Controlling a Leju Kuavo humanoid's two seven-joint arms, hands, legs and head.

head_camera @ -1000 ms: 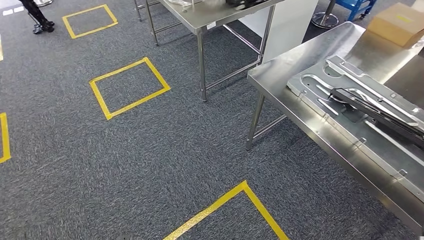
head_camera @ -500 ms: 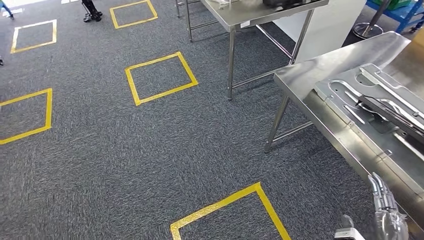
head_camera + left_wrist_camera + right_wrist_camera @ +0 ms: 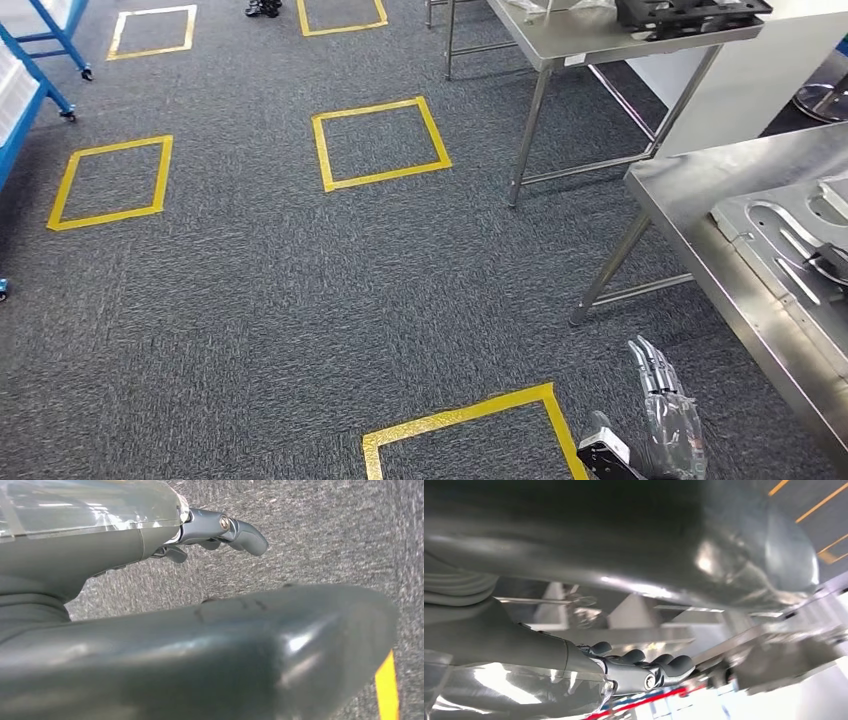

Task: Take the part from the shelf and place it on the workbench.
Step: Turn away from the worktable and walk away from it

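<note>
Grey carpet marked with yellow tape squares (image 3: 380,143) takes up most of the head view, and the whole scene has slid to the right compared with a moment ago: the camera is turning left, not the furniture moving. The steel workbench (image 3: 690,185), which was already cut off at the right edge a second ago, is now cut off further, with a pressed metal panel (image 3: 790,250) lying flat on it. A second steel table (image 3: 590,35) stands farther back, carrying a dark fixture (image 3: 690,12). New at the far left is a blue frame on wheels (image 3: 45,50) (possibly the shelf, though too little shows to be sure).

The right hand (image 3: 665,415) hangs low near the workbench's edge, fingers straight and close together, holding nothing. The left hand (image 3: 220,530) hangs over the carpet with fingers open and nearly straight; nothing sits in them.

The part to fetch cannot be identified here. The turn suggests the robot is heading away from the bench toward the shelf, so the task looks barely begun.
</note>
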